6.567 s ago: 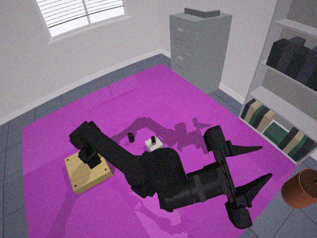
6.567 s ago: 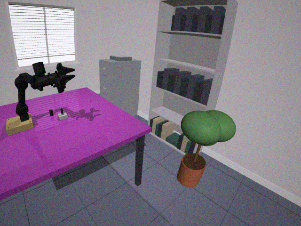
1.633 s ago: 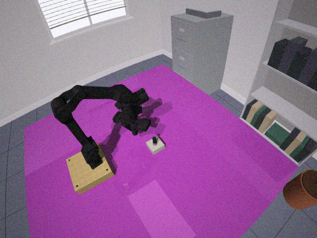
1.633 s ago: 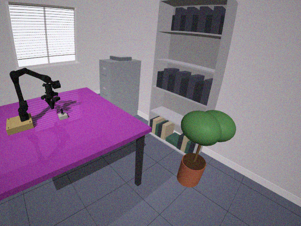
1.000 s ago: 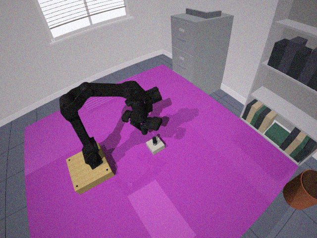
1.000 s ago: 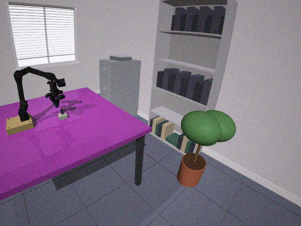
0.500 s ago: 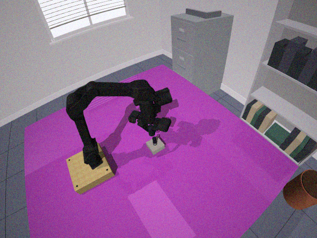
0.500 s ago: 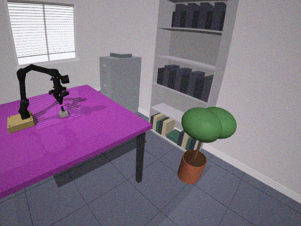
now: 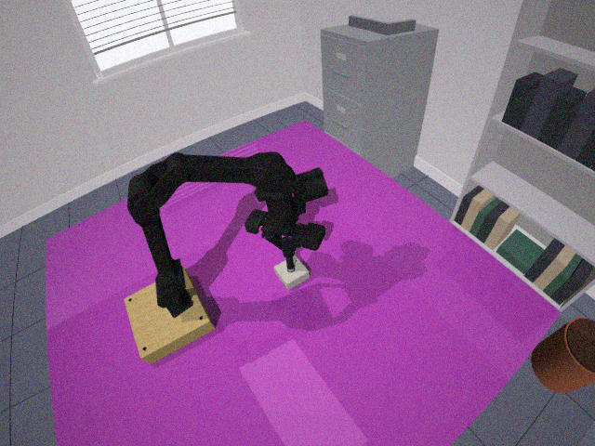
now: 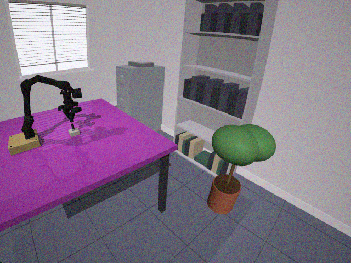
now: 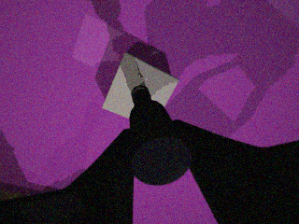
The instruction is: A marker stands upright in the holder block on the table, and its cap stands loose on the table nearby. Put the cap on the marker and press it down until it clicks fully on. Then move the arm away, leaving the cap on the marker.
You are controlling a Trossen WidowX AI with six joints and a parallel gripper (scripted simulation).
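Observation:
The pale holder block (image 9: 291, 280) (image 10: 74, 133) (image 11: 118, 97) stands on the magenta table. The dark marker (image 9: 290, 263) (image 10: 72, 126) (image 11: 141, 97) stands upright in it. My gripper (image 9: 287, 243) (image 10: 72, 119) (image 11: 151, 130) is shut on the cap and points down directly over the marker. The black cap (image 11: 149, 116) hangs at the fingertips, close above or at the marker's upper end. In the wrist view the cap overlaps the marker's top. Whether they touch is too small and dark to tell.
The arm's wooden base (image 9: 167, 326) (image 10: 23, 142) stands on the table to the left of the block in the top and exterior views. A filing cabinet (image 9: 375, 91) (image 10: 141, 96), a bookshelf and a potted plant (image 10: 243, 144) stand beyond the table (image 9: 191, 393) (image 10: 113, 158).

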